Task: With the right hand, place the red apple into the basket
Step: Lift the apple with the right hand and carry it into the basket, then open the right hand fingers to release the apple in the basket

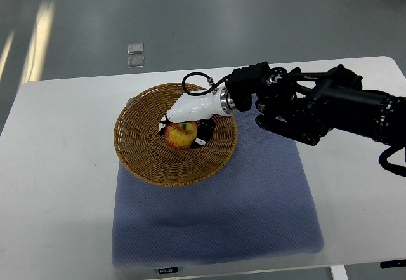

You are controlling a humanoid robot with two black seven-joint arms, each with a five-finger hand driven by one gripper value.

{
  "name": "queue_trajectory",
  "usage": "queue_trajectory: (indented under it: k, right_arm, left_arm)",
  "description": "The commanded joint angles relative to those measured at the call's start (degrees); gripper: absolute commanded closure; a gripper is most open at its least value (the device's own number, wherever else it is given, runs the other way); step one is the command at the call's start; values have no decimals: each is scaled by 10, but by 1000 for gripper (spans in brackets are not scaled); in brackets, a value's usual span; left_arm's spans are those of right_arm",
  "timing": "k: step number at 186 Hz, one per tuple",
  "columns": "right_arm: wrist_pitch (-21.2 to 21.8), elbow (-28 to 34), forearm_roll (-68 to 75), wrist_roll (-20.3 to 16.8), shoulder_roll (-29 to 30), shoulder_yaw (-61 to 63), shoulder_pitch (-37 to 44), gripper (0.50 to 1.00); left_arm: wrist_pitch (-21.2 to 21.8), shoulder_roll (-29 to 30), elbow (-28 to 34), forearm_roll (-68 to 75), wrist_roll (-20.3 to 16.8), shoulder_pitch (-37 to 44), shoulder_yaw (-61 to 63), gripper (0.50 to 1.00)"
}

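One right hand (pixel 184 122) grips red apple (pixel 180 135) — inside basket (pixel 136 159).

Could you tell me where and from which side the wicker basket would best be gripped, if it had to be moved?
Probably the basket by its rim on the left side, pinched over the edge from above. The wall is shallow and flared, so the rim offers the only graspable lip, and that side is free: the right hand reaches in over the right rim, fingers around the red apple in the middle.
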Motion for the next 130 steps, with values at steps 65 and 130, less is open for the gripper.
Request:
queue_trajectory:
  k: [65, 130]
  right_arm:
    - [-5, 0, 3, 0, 4, 3, -3, 640]
    - [-5, 1, 10, 1, -7, 8, 9, 615]
  left_arm:
    - [0, 0, 0, 0, 0, 0, 0, 500]
    - [0, 0, 0, 0, 0, 0, 0, 500]
